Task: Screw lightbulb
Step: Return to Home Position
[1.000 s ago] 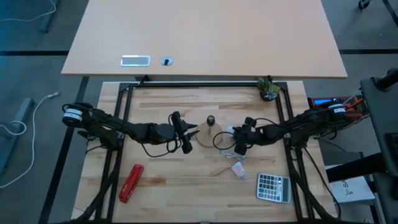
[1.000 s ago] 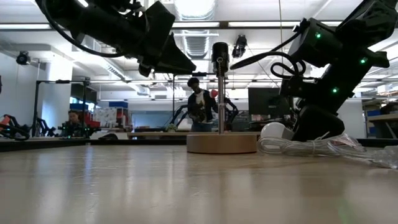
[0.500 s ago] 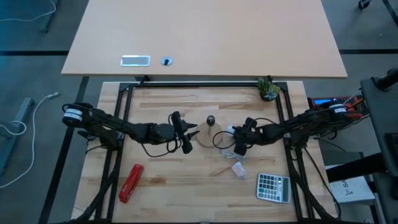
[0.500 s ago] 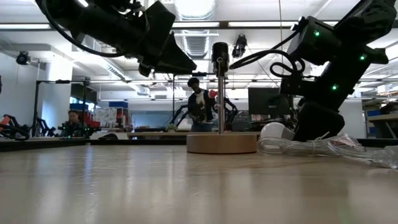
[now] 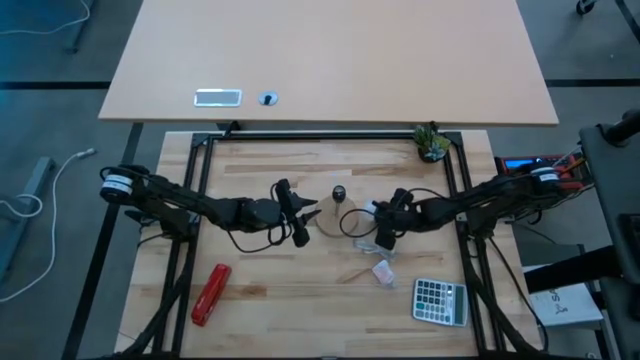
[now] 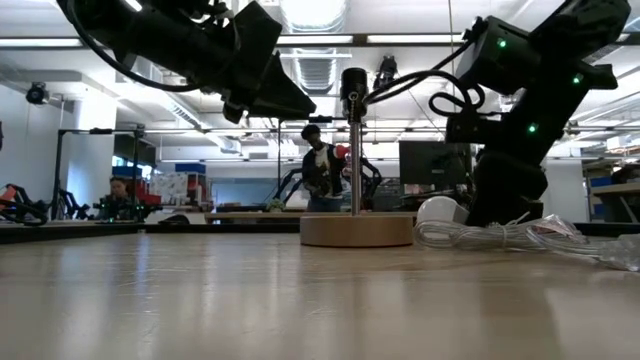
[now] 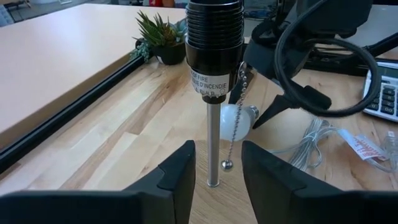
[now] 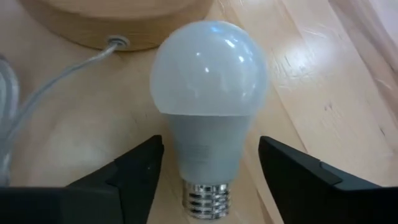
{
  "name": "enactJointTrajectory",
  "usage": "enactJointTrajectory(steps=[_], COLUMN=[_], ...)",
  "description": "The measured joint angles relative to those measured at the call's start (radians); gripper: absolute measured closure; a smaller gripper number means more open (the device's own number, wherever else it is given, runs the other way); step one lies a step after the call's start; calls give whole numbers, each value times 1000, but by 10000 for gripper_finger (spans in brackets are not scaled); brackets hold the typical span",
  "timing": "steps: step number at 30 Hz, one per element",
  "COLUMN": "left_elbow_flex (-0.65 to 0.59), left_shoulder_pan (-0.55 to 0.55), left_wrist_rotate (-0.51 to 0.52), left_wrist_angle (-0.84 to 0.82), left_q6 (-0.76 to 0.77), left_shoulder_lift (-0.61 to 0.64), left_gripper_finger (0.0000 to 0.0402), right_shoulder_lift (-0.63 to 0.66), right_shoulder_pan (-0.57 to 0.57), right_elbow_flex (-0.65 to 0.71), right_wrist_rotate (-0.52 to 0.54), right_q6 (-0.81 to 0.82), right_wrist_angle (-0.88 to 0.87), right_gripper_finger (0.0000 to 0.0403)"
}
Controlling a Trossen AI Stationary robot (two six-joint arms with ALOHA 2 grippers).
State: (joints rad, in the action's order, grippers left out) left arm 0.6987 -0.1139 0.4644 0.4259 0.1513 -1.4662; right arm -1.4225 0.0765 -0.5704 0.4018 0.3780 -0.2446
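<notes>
Right wrist view: you have the lightbulb (image 8: 208,106) lying on its side on the table (image 5: 250,270), just beside the lamp's wooden base (image 8: 118,18), screw cap pointing away from the base. The right gripper (image 8: 210,163) straddles the bulb's neck with its fingers spread; a gap shows on each side, so nothing is pinched.

Left wrist view: the left gripper (image 7: 216,163) sits spread just short of the lamp (image 6: 354,150), its stem beyond the fingertips with no contact visible. The socket (image 7: 214,43) at the lamp's top is empty.

Progress, judged: as things lie, no bulb is seated. To have it screwed in, you would need to close on the bulb, lift it above the lamp, seat the cap in the socket and turn it.
</notes>
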Motion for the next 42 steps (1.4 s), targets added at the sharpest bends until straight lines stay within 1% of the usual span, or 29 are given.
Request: enactJointTrajectory(steps=[9,14,19,22,26,29,33,35,42], left_elbow_flex=[5,6,6,6,6,6,6,6,-27], left_shoulder_pan=[-1,-5,-13,-22,-44,-68,-95,-103,-130], left_wrist_rotate=[0,-2,-3,-4,-4,-4,-2,8,98], left_wrist_angle=[0,-1,-19,-68,-207,-310,-415,-439,-482], left_q6=[-7,-7,-8,-11,-8,-8,-10,-11,-35], left_shoulder_lift=[11,33,81,133,236,314,406,441,539], left_gripper_finger=[259,250,244,241,244,251,260,265,281], right_shoulder_lift=[57,127,215,279,372,445,546,596,730], right_shoulder_pan=[2,4,4,7,9,23,52,70,144], right_elbow_flex=[-14,-33,-43,-44,-44,-44,-44,-44,-32], right_wrist_rotate=[-21,-40,-63,-75,-112,-114,-109,-92,-86], right_q6=[23,50,102,140,156,153,100,73,-73], right_wrist_angle=[-44,-90,-140,-148,-145,-143,-134,-132,-130], right_gripper_finger=[139,141,136,135,141,149,159,164,176])
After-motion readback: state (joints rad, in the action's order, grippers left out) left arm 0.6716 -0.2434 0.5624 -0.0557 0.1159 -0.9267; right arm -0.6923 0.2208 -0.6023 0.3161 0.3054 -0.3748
